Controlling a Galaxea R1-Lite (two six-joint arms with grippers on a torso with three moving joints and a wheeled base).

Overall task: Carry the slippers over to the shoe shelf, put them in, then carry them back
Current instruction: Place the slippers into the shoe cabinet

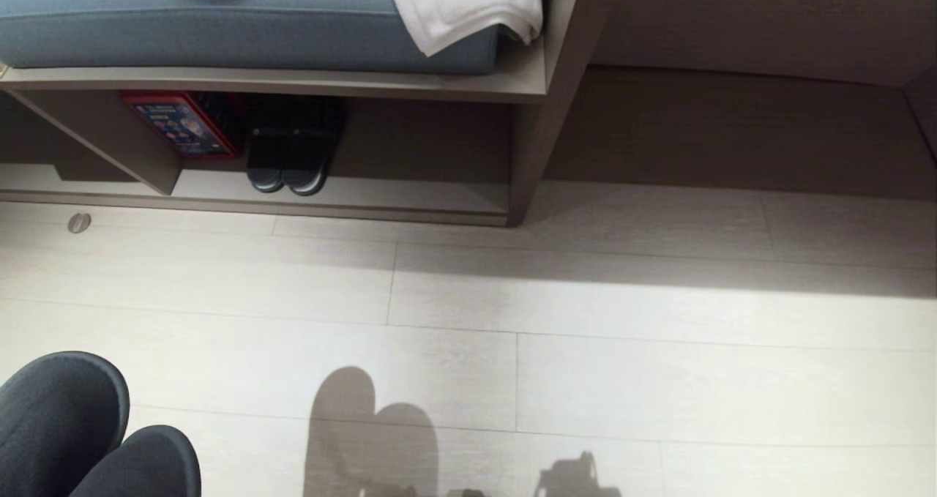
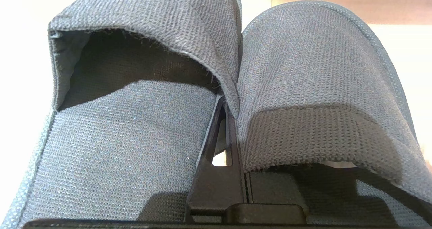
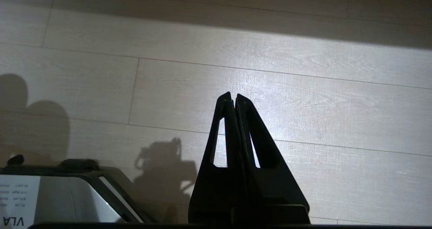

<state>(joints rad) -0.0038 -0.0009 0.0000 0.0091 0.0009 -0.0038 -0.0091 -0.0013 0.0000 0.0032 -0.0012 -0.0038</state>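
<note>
1. Grey-blue fabric fills the low left corner of the head view: the slippers (image 1: 80,431), toes rounded and pressed side by side, hang above the pale plank floor (image 1: 585,321).
2. Up close at the left wrist, the left gripper (image 2: 226,102) is clamped between the pair, its fingers pinched tight on the inner edges where the two slippers meet; one dark foot opening gapes beside it.
3. Ahead, the shoe shelf (image 1: 381,197) sits low under a blue cushion (image 1: 219,21), well apart from the slippers, with the floor between.
4. Inside that cubby, left of centre, a red box (image 1: 179,124) leans next to a pair of black slides (image 1: 293,153), toes pointing out.
5. White cloth (image 1: 468,3) drapes over the cushion's right end, by the upright side panel (image 1: 545,116).
6. Over on the right, the right gripper (image 3: 233,99) points at bare floor, its fingers pressed together and holding nothing.
</note>
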